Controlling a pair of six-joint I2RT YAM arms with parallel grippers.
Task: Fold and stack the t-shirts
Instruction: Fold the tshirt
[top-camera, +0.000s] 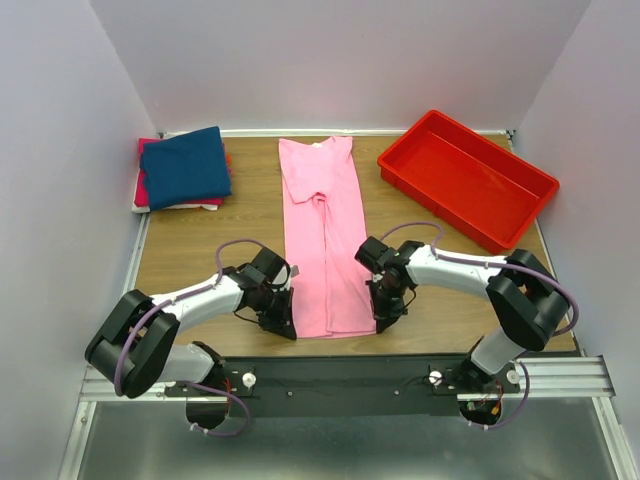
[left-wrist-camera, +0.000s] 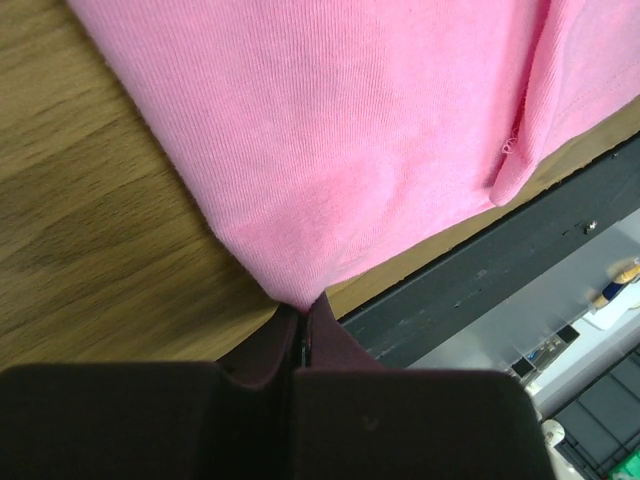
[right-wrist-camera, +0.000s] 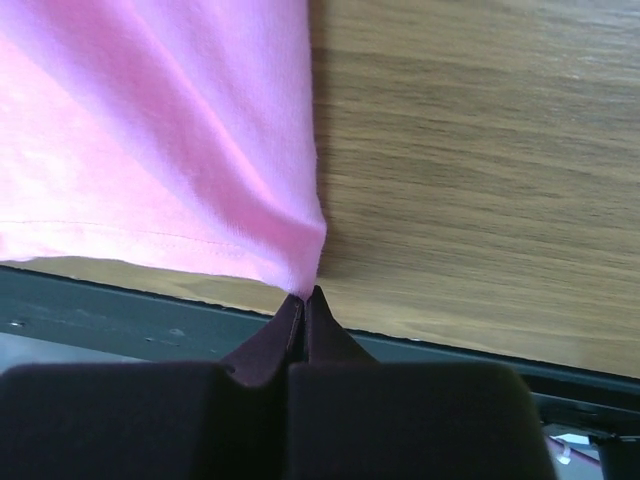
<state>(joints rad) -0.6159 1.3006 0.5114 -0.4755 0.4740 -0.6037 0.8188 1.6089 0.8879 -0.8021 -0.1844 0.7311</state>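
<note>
Pinching one hem corner each, left gripper (top-camera: 285, 322) and right gripper (top-camera: 383, 320) hold the light pink cloth t-shirt (top-camera: 325, 240), flat beside the red plastic rectangular tray (top-camera: 465, 175); lifting evenly should keep the fold square.

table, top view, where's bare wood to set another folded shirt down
Widest bare table patch: left of the pink shirt, between the shirt stack and the left arm. A smaller patch: between the pink shirt and the red tray. Crowded: the near edge, where the left pincer and right pincer pinch the shirt's near corners.
</note>
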